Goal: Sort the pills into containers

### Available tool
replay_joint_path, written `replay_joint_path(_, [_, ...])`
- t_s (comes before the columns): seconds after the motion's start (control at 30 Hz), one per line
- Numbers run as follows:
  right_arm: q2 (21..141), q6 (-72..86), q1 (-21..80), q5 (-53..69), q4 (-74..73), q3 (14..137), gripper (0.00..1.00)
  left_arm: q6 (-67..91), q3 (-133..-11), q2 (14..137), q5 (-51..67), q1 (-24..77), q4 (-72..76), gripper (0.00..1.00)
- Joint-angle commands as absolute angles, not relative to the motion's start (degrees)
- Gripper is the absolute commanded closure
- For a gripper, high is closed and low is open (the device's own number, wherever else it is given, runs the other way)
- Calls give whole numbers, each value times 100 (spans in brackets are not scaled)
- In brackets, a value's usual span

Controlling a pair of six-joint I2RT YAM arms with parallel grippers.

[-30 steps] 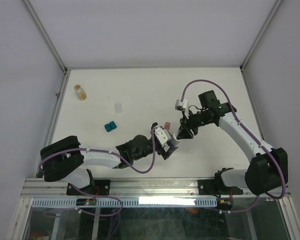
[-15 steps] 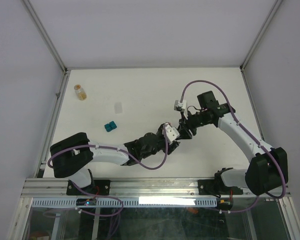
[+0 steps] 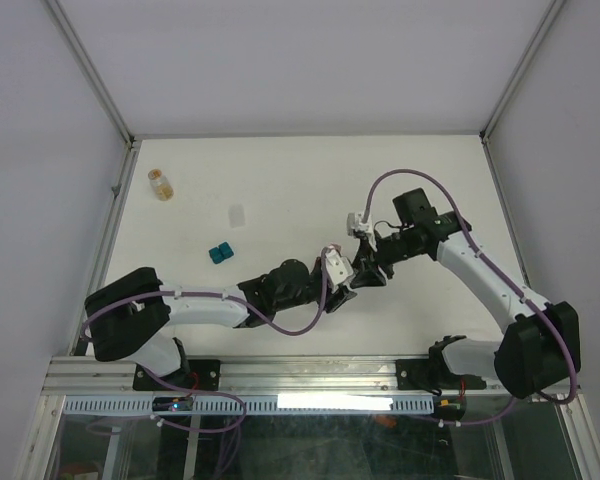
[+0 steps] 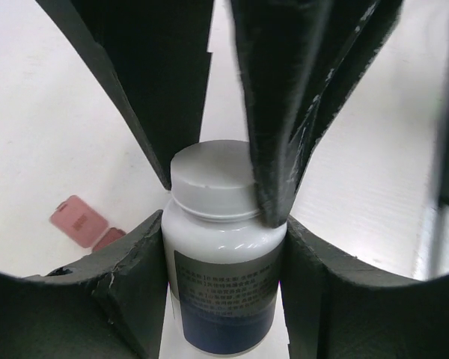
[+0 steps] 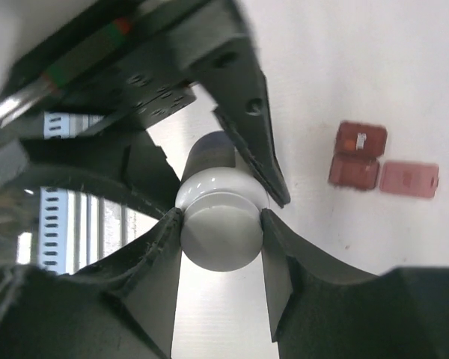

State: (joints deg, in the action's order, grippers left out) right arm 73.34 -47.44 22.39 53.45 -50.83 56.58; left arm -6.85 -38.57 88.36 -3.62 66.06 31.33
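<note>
While left claw (image 4: 223,224) clamps bottle (image 4: 223,269) body, my right claw (image 5: 219,217) pinches cap (image 5: 221,243): smooth rigid plastic, probably light, slippery, so squeeze firmly. Red box (image 5: 357,153) beside, tiny, would skid.

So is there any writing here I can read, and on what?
On the white bottle, a dark label: lines of fine print, too blurred to read.
On the dark red box: small marks, too small to read.
No other writing shows.
</note>
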Motion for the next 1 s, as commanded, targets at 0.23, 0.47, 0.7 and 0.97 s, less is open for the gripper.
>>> replay_joint_path(0.23, [6503,-8032,2657,5873,-5524,5496,100,-756,-3566,7933,1650,6107,2755,100])
replay_joint_path(0.47, [6381,-6487,2643,5828,-5229,5598,26,-759,-3353,7744,1339,6108,2892,100])
replay_joint_path(0.7, [6378,-3649,2391,5570,-4645,5756,21,-602,-3266,7676,1030,6116,2975,100])
replay_joint_path(0.97, [6808,-2327,2551,5300,-4737,5932,21,-447,-3355,7696,865,6123,3004,100])
